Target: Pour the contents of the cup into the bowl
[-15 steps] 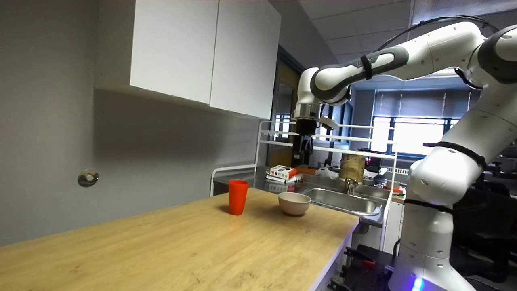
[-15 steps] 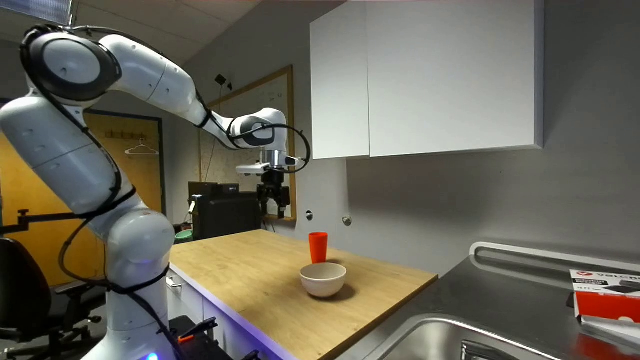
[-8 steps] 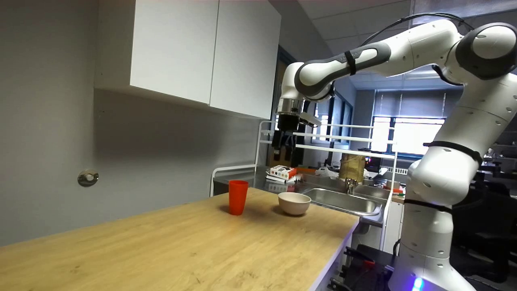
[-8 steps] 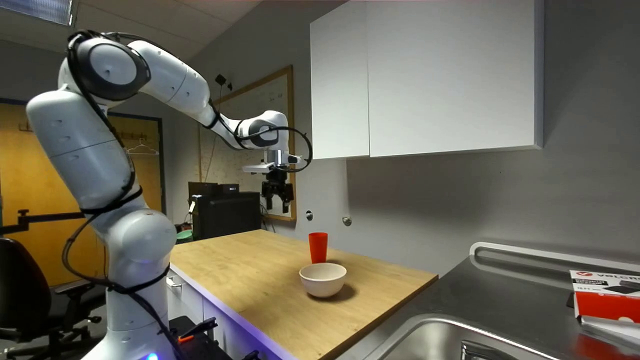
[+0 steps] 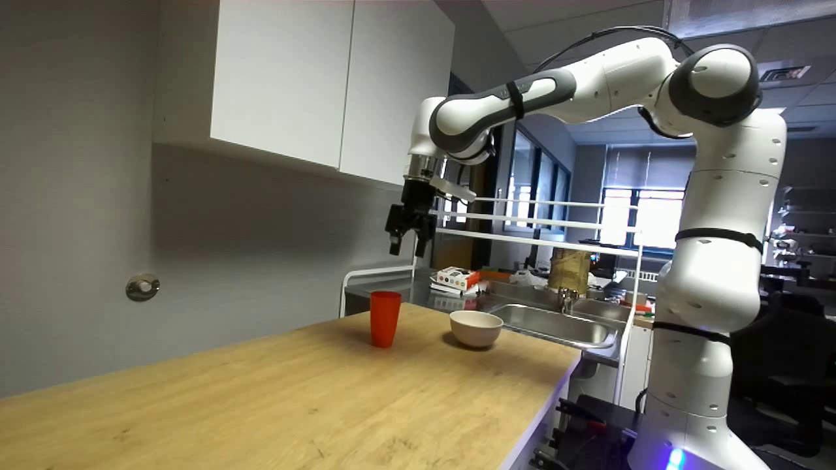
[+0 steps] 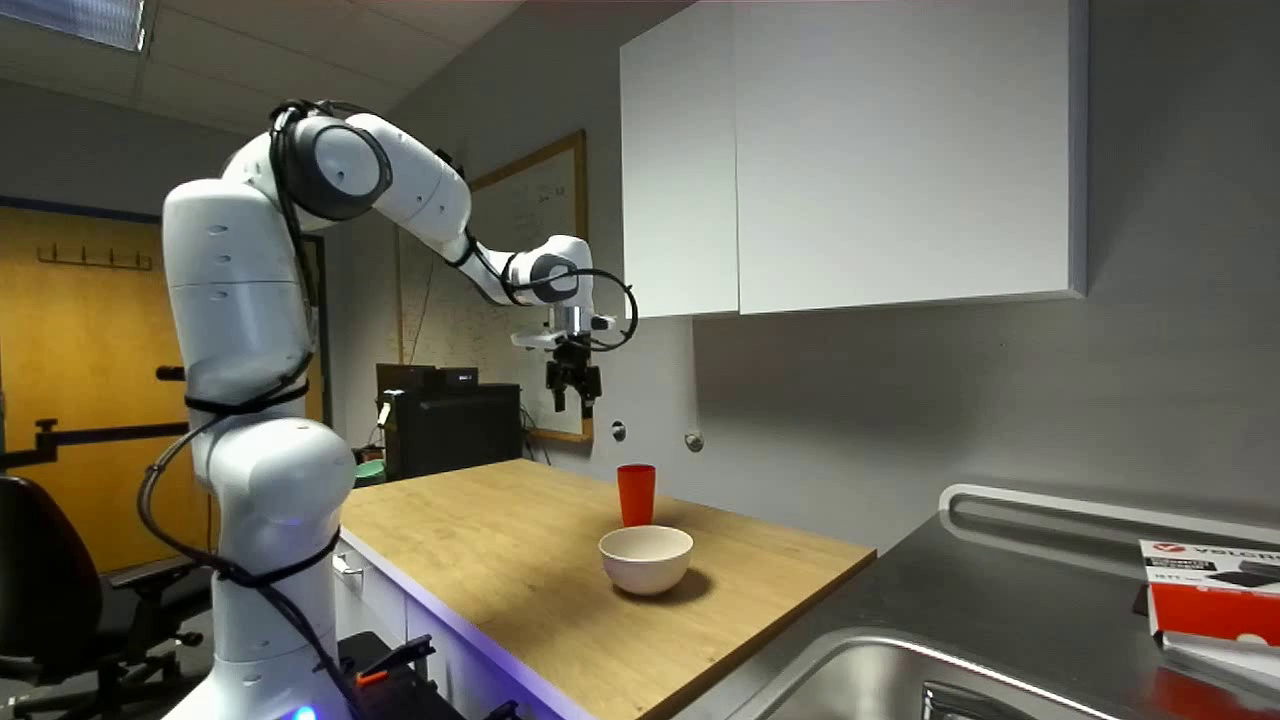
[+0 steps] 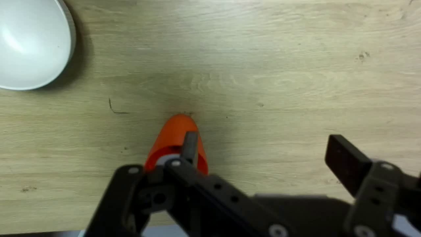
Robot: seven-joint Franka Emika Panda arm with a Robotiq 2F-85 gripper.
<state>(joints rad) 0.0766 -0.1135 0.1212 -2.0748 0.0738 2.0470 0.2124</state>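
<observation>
White-and-grey jointed robot arm (image 5: 712, 281): one; reaches out over the pale wood-grain worktop (image 5: 261, 391), tool end downward.
Black two-finger gripper (image 5: 407, 250): one; at the arm's end, higher than the orange-red tapered plastic cup (image 5: 385, 320), with a clear gap between the two in both exterior views.
Jaws: wide — the fingers (image 7: 348, 164) stand well apart in the wrist view, wood grain showing between them.
Cup: one; upright on the worktop, mouth up, near the edge along the grey wall (image 5: 261, 294); in the wrist view one finger crosses in front of it, and a pale patch at its mouth cannot be identified.
Round whitish-grey bowl (image 5: 475, 329): one; upright on the worktop, near the cup but apart from it; cut off by the picture's edge in the wrist view, its smooth pale inside showing.
White two-door wall cabinet (image 6: 880, 160): on the grey wall, above worktop level, in both exterior views.
Stainless-steel sink (image 5: 555, 321): set in the dark grey counter (image 6: 1000, 590) next to the worktop's end.
Red-and-white printed box (image 6: 1205, 612): on the counter, near the sink.
Wood-framed whiteboard (image 6: 535, 200): on a wall, in an exterior view — partly covered by the arm.
Black chair (image 6: 45, 570): near the arm's base, cut off by the picture's edge.
</observation>
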